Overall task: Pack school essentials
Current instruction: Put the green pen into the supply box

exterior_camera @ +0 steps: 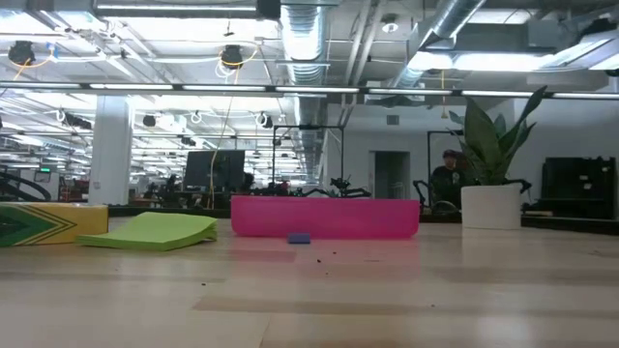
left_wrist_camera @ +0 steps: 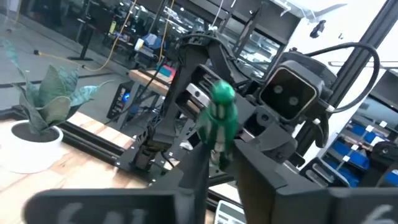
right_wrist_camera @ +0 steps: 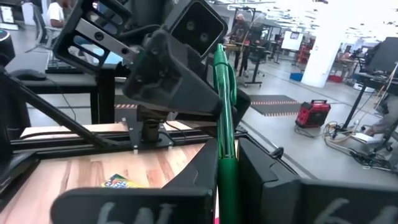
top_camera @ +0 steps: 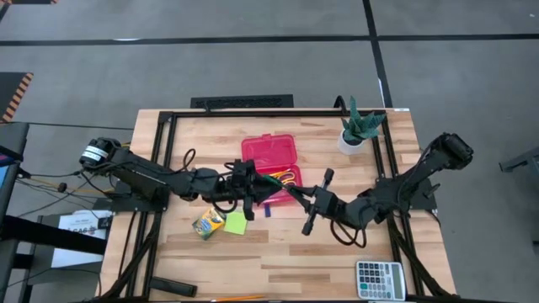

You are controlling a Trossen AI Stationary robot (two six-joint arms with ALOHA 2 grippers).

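A green pen [top_camera: 271, 180] hangs in the air over the near rim of the open pink box [top_camera: 271, 160], between my two grippers. My left gripper [top_camera: 266, 187] comes from the table's left and my right gripper [top_camera: 291, 193] from the right. They face each other, and both are shut on the pen. Neither arm shows in the low view. On the table lie the crayon box [top_camera: 208, 224], the lime sticky-note pad [top_camera: 235, 223] and the small blue eraser [top_camera: 268, 210]. Orange and yellow items lie inside the pink box. My left gripper pinches the pen's end nearest it [left_wrist_camera: 217, 134] between its two fingers, coming about level from the table's left. The pen is clear of the table. My right gripper pinches the pen's shaft [right_wrist_camera: 226, 163] between its two fingers, level, from the table's right. The pen lies along the fingers and sticks out ahead to the left gripper [right_wrist_camera: 186, 68].
A potted plant [top_camera: 360, 128] stands at the far right. A grey calculator [top_camera: 381, 279] lies at the near right corner, an orange pencil [top_camera: 236, 297] at the near edge and a black bar [top_camera: 173, 289] at the near left. Bare wood lies between the grippers and the near edge.
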